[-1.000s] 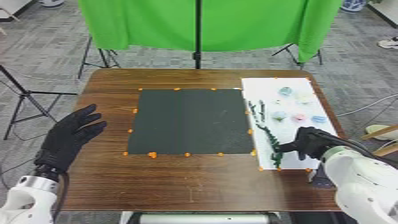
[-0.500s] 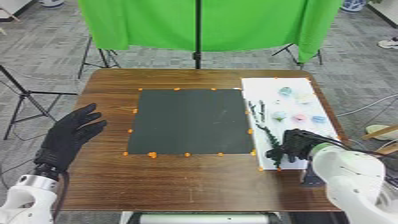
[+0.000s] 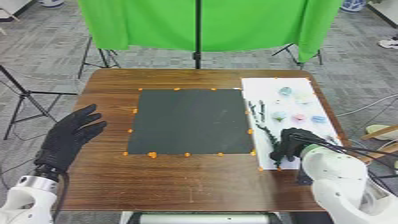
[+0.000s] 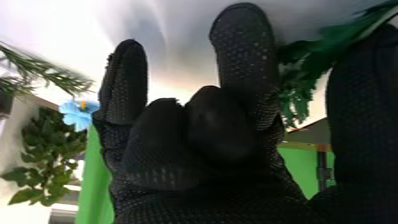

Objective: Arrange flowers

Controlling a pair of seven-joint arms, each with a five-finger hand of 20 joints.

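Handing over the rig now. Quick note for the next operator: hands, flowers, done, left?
Left hand: open, off to the left side of the table, holding nothing.
Right hand: at the near end of the white sheet, by a green sprig; can't confirm a grip.
Flowers: pink blossom, blue blossom and others lie on the white sheet.
Done: no arrangement visible yet.
Left: all arranging, probably onto the dark mat.

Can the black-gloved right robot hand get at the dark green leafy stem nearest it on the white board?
Probably yes: the right robot hand is beside the stem, with leaves in the gap between thumb and finger; nothing seems in the way.
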